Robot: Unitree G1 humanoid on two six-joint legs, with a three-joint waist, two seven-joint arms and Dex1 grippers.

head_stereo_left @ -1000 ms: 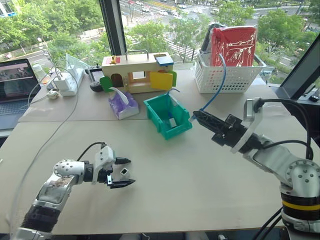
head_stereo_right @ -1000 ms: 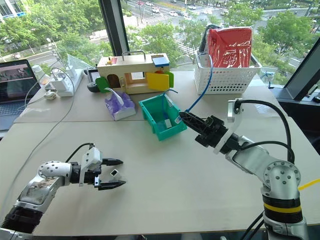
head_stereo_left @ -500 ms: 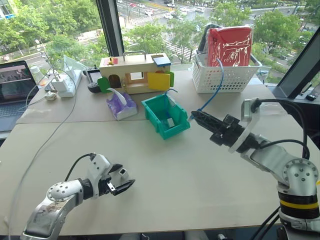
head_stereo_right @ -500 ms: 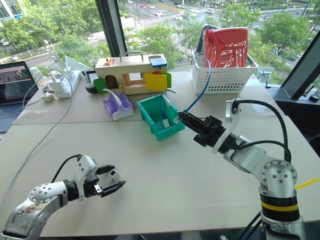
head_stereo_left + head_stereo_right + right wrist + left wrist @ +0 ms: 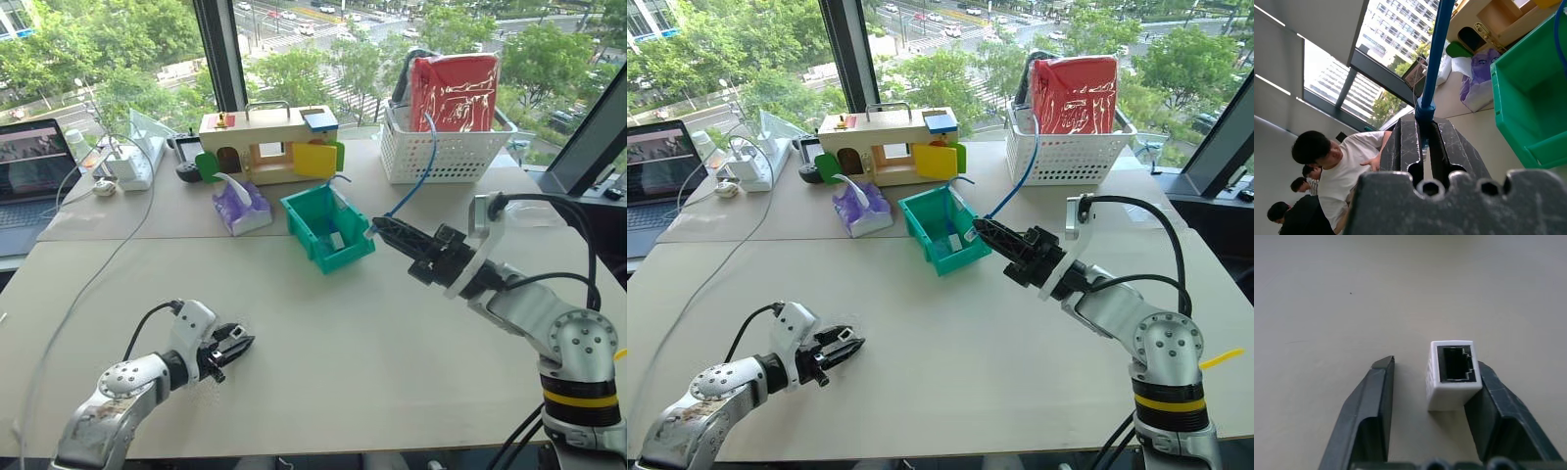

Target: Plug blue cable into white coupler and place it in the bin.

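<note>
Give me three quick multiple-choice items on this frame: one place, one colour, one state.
1. Where is the green bin?
A. in front of the wooden toy house
B. inside the white basket
C. on the laptop

2. What colour is the bag standing in the white basket?
A. yellow
B. red
C. black

3. How does the white coupler sit in the left claw?
A. clamped by both fingers
B. between the fingers, against one, a gap to the other
C. outside the fingers

Answers:
1 A, it sits on the table just before the house.
2 B, the red bag rises above the rim.
3 B, the left wrist view shows the gap.
</note>
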